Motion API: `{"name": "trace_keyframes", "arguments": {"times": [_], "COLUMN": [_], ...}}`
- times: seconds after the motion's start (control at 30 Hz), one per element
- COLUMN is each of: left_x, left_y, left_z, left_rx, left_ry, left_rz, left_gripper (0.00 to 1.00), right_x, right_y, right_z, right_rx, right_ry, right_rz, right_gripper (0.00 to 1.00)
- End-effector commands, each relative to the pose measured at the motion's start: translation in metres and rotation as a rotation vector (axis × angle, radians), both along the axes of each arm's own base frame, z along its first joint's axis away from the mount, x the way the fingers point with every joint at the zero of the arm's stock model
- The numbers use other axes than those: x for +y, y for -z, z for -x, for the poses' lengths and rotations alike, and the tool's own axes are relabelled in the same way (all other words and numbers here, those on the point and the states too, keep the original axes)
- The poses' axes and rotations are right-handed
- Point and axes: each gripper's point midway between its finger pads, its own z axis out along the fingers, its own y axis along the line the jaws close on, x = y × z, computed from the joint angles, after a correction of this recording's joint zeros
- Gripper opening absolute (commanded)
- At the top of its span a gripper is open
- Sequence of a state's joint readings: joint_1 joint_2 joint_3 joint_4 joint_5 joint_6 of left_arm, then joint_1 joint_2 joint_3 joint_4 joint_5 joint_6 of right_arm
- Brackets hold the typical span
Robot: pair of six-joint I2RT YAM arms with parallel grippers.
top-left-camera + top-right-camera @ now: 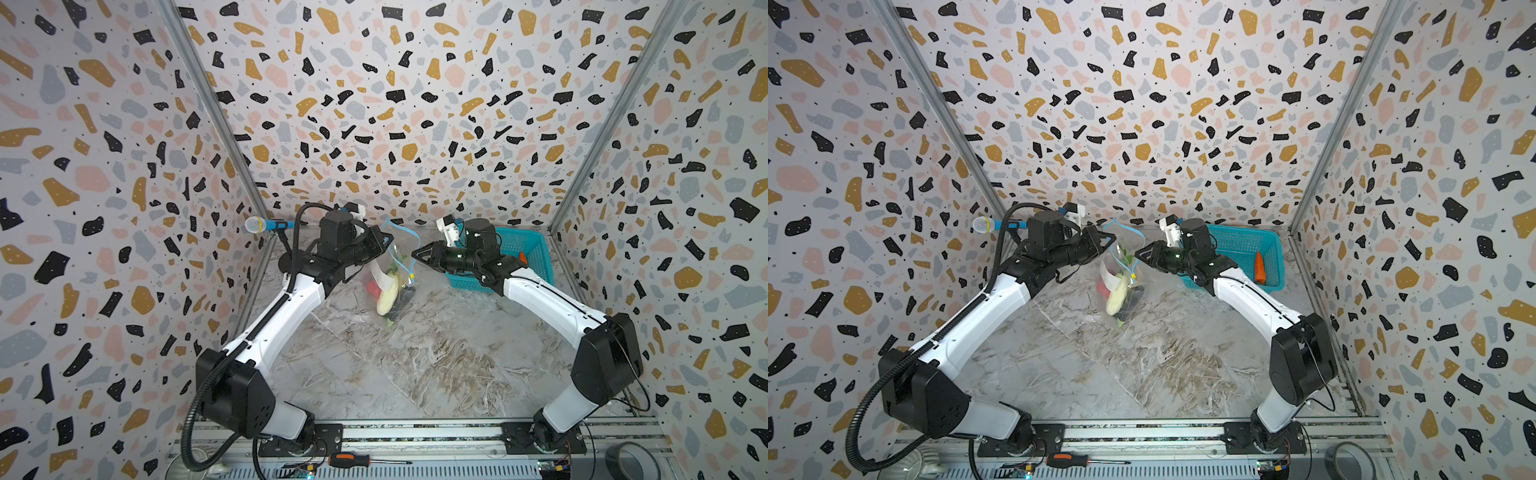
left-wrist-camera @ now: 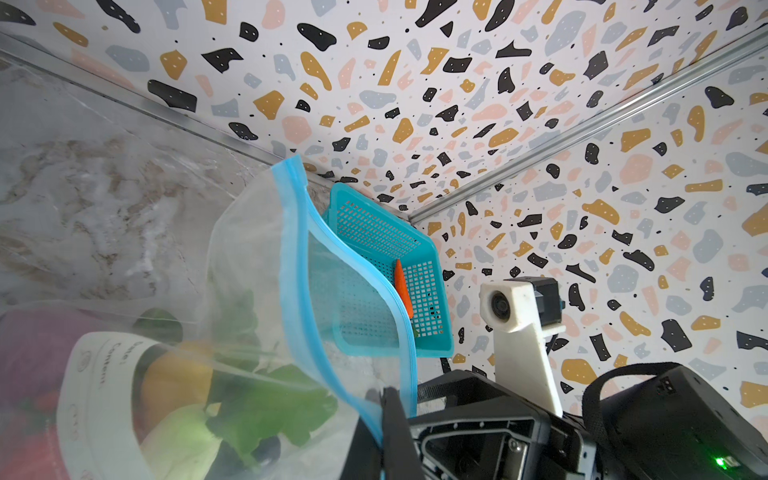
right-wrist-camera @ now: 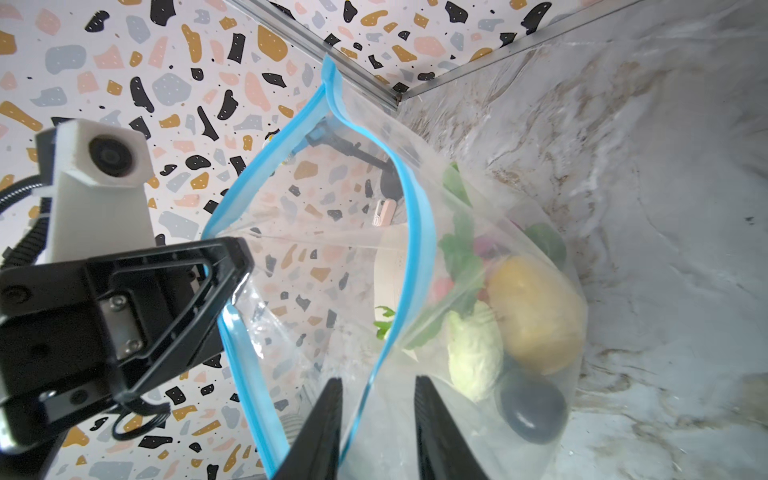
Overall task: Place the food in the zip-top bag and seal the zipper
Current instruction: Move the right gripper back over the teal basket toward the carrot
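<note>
The clear zip-top bag (image 1: 392, 276) hangs upright above the marble floor, its mouth gaping. My left gripper (image 2: 388, 415) is shut on the light-blue zipper (image 2: 291, 232) at one side of the mouth. My right gripper (image 3: 378, 380) is open, its fingers standing either side of the opposite zipper edge (image 3: 419, 232) without pinching it. A small yellow slider (image 1: 411, 275) hangs on the strip. Inside the bag lie food pieces: a yellow piece (image 3: 536, 311), a white cabbage (image 3: 473, 349), a dark aubergine (image 3: 534, 411) and leafy greens (image 3: 461, 249). An orange carrot (image 1: 1259, 266) lies in the teal basket (image 1: 1246, 245).
The teal basket stands in the back right corner behind my right arm. A blue-handled microphone (image 1: 262, 225) sits on a small black stand near the left wall. A screwdriver (image 1: 353, 460) and a tape roll (image 1: 631, 461) lie on the front rail.
</note>
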State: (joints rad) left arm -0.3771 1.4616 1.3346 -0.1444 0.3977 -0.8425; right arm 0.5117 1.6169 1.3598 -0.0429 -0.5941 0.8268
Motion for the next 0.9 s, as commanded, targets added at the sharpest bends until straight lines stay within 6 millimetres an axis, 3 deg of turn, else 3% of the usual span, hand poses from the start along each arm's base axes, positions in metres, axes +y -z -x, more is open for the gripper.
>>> {"name": "trace_keyframes", "arguments": {"times": [0.0,0.2,0.6,0.73,0.87], "left_x": [-0.014,-0.026,-0.041,-0.047,-0.049], "left_y": [-0.010,0.003,0.029,0.037,0.044], "left_z": [0.002,0.004,0.012,0.012,0.012], "left_rx": [-0.036,-0.016,0.024,0.039,0.053], "left_ry": [0.057,0.097,0.149,0.165,0.173], "left_rz": [0.035,0.034,0.012,0.008,-0.006], "left_gripper": [0.00,0.00,0.00,0.00,0.00], "right_x": [-0.028,-0.082,-0.247,-0.285,-0.313], "right_y": [-0.029,-0.020,0.062,0.087,0.126], "right_z": [0.006,-0.012,-0.092,-0.114,-0.130], "right_rx": [-0.108,-0.176,-0.080,-0.029,0.082], "right_ry": [0.027,0.160,0.546,0.602,0.611], "right_rz": [0.045,0.286,0.787,0.866,0.986], "right_gripper": [0.38,0.45,0.46,0.47,0.47]}}
